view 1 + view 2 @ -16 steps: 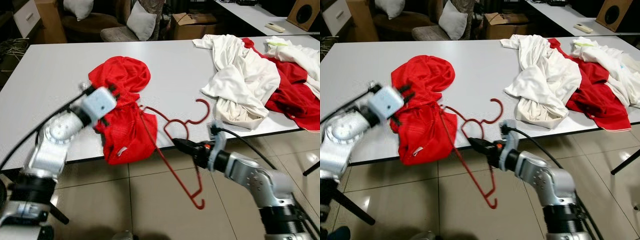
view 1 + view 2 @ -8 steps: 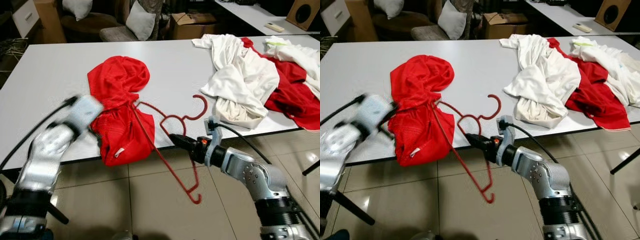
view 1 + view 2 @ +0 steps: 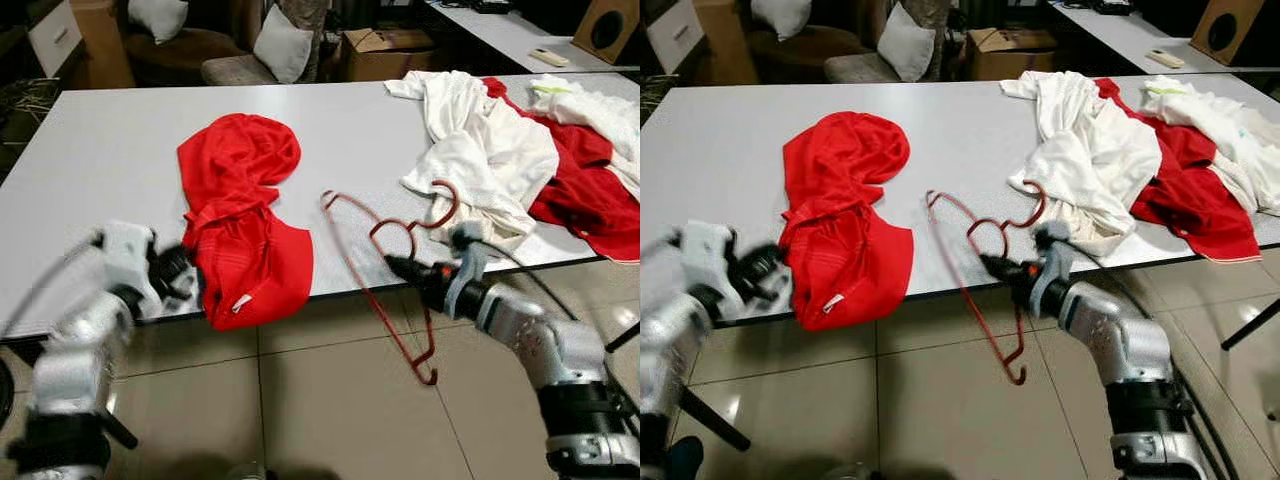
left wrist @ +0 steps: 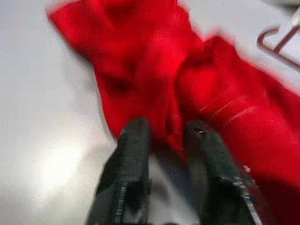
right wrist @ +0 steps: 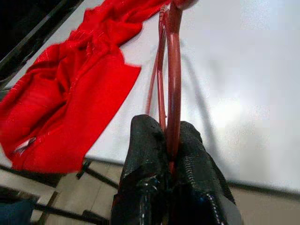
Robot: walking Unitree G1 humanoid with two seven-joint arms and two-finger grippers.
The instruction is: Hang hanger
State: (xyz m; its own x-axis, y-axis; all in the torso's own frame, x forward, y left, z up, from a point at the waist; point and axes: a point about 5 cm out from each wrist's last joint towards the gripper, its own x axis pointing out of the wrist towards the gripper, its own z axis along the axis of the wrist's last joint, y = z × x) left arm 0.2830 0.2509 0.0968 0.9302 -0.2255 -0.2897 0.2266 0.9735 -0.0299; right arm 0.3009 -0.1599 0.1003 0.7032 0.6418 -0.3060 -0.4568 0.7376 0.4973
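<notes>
- Red wire hanger (image 3: 385,262) sits lower centre of the head view, clamped in the right gripper (image 3: 400,268). Its hook curls up toward the white clothes, and one long leg hangs off the tabletop edge down over the floor.
- From the right wrist view you can see the black fingers (image 5: 146,154) pinched tight on the hanger's red bar, with the rest of it running up and away over the tabletop.
- Right arm comes in from the lower right of the frame, gripper just at the front edge of the grey tabletop (image 3: 120,150).
- Left gripper (image 3: 180,275) is at the lower left, right beside the edge of the red garment (image 3: 245,215). It's blurry in the head views. The left wrist view shows the two fingers (image 4: 133,154) apart with a gap between them, red cloth just ahead of the tips, nothing held.
- That red garment is crumpled centre-left on the tabletop, with its lower part drooping over the front edge.
- Upper right of the frame has a heap of white clothes (image 3: 480,150) mixed with another red piece (image 3: 585,190).
- Background at the top: a cardboard box (image 3: 385,50) and a chair with a light cushion (image 3: 283,42). Tiled floor (image 3: 330,420) below.
</notes>
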